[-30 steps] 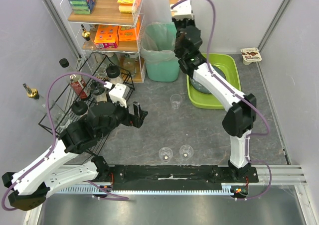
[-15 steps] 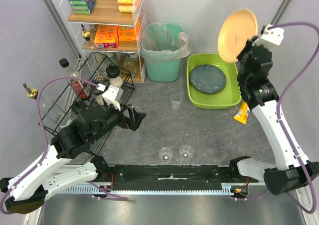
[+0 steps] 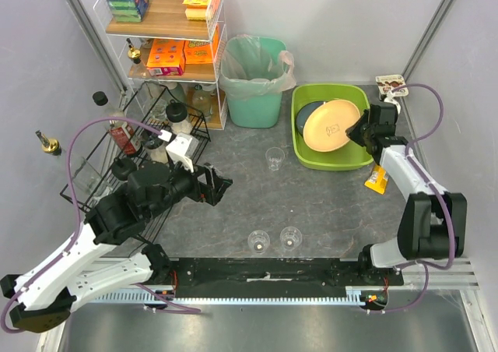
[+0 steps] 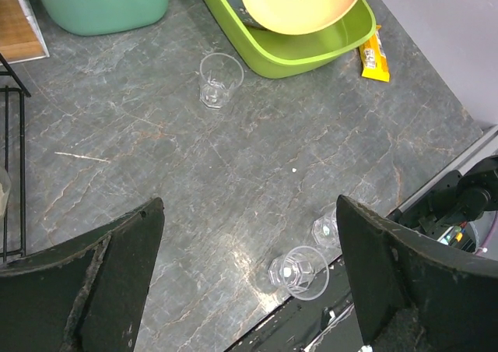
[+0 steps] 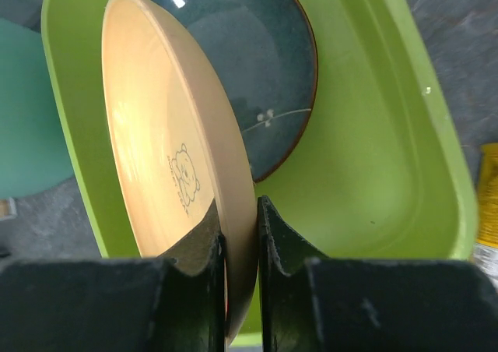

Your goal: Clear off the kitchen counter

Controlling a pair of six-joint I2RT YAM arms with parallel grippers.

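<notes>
Tabletop (image 3: 327,204): seen filling the middle of the top view, up to the green bin (image 3: 253,95). It is rigid and stone-patterned, and is not itself to be grasped.

Clear cups (image 3: 274,159) are scattered on it. They are judged light, slick and crushable, best taken by the wall near the rim.

Yellow plate (image 5: 156,157): pinched at its rim by the right tool (image 5: 240,220) and tilted over the lime-green tub (image 5: 373,134).

Left tool (image 4: 249,235): spread wide, empty.

Snack packet (image 3: 377,177): partly covered by the right arm (image 3: 412,181).

Blue plate (image 5: 257,64): half hidden.

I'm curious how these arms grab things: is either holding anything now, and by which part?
The right gripper pinches the yellow plate by its rim, tilted over the green tub. The left gripper is open and holds nothing.
</notes>
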